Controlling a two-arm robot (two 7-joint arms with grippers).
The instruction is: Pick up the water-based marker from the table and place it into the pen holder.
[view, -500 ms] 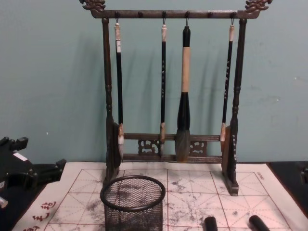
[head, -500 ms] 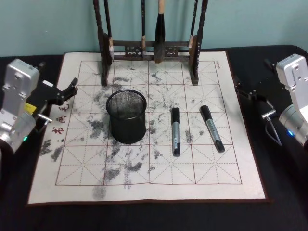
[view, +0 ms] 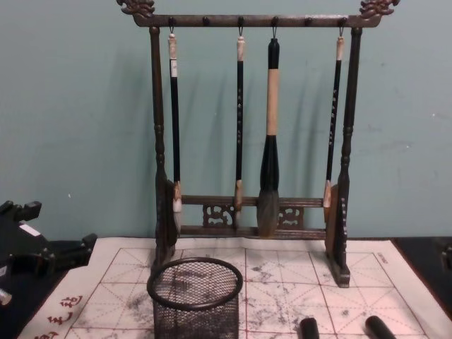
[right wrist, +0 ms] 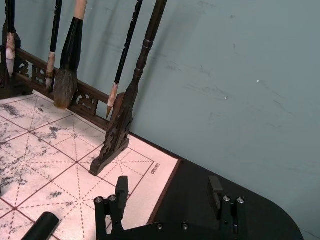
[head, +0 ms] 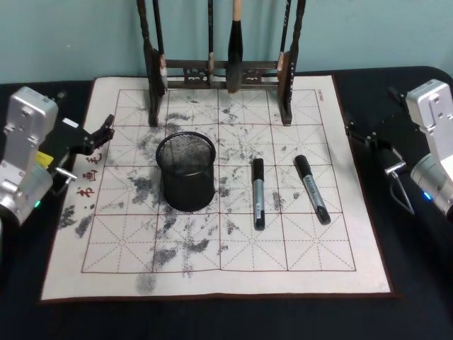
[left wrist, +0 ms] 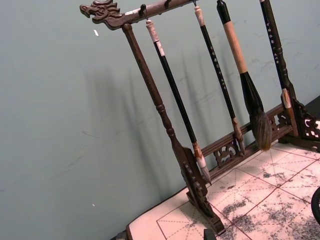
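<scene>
- Nothing hangs over the pen holder, open-topped on the mat.
- The brush rack with hanging brushes walls off the far side behind it.
- Left marker and right marker lie apart, bare mat between them.

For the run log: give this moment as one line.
left gripper: open, at mat's left edge | right gripper: open, at mat's right edge | markers: both on mat, right of pen holder | grasp: none

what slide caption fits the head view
Pen holder and two markers on the ink-stained mat, left gripper and right gripper at either side.
</scene>
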